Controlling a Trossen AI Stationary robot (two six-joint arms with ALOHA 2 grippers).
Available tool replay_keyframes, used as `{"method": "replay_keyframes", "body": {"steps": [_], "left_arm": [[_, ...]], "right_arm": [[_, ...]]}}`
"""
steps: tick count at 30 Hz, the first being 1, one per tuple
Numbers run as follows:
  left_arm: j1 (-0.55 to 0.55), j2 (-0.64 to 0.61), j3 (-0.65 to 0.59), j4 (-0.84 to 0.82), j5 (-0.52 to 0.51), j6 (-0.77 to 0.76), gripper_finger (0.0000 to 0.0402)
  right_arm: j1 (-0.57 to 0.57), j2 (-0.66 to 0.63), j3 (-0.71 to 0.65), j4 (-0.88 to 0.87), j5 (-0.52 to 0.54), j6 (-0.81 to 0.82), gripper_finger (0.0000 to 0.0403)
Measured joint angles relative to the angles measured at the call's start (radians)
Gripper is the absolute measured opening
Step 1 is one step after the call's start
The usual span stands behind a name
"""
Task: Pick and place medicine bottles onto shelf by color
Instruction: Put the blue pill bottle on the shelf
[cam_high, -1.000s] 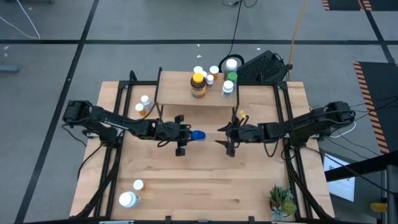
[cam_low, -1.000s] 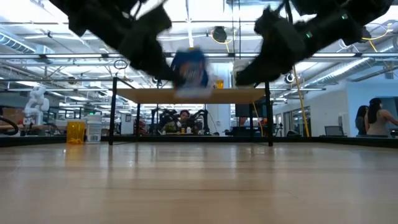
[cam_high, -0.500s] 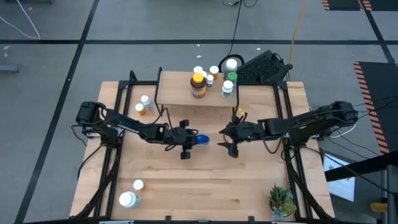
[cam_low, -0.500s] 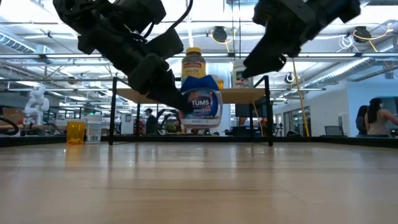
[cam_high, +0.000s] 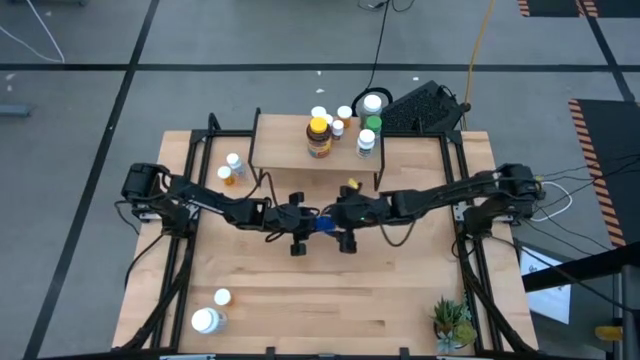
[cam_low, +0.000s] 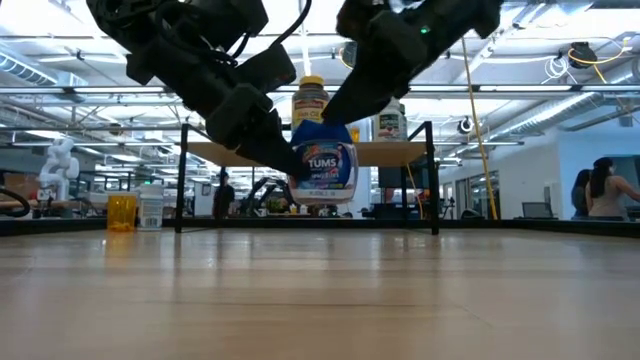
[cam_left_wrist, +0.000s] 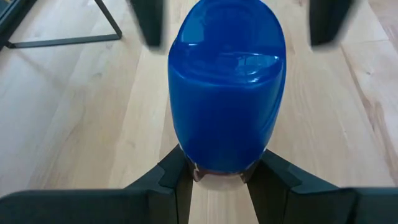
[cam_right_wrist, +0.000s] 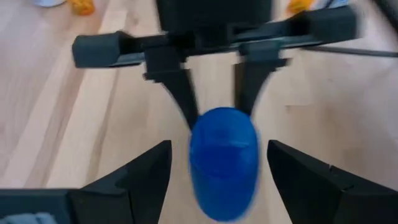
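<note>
between both tools (cam_high: 308, 219), blue tums bottle (cam_low: 322, 168), left-clamped

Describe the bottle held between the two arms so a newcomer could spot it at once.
Start at the shelf at the table's far edge, then come toward the table's middle, where the two arms meet. There the left end effector grips a blue Tums bottle, the right end effector open around it. It is the only blue bottle in view.

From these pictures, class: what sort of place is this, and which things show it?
Probably a robotics lab: two arms at a wooden table, bare ceiling trusses, and workstations behind a person.
</note>
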Motion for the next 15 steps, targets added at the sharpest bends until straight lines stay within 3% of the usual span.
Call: {"method": "replay_keyframes", "body": {"steps": [4,9,15], "left_arm": [[-0.001,0.000,0.000,-0.009,0.001,-0.001,0.0121],[0.000,0.000,0.000,-0.010,0.002,-0.010,0.0129],[0.000,-0.002,0.000,0.021,-0.027,-0.034,0.0184]], "right_arm": [[-0.001,0.054,0.053,-0.042,-0.002,-0.015,0.0230],[-0.003,0.065,0.069,-0.068,0.002,-0.022,0.0168],[-0.011,0.020,0.069,-0.100,0.003,-0.016,0.0165]]}}
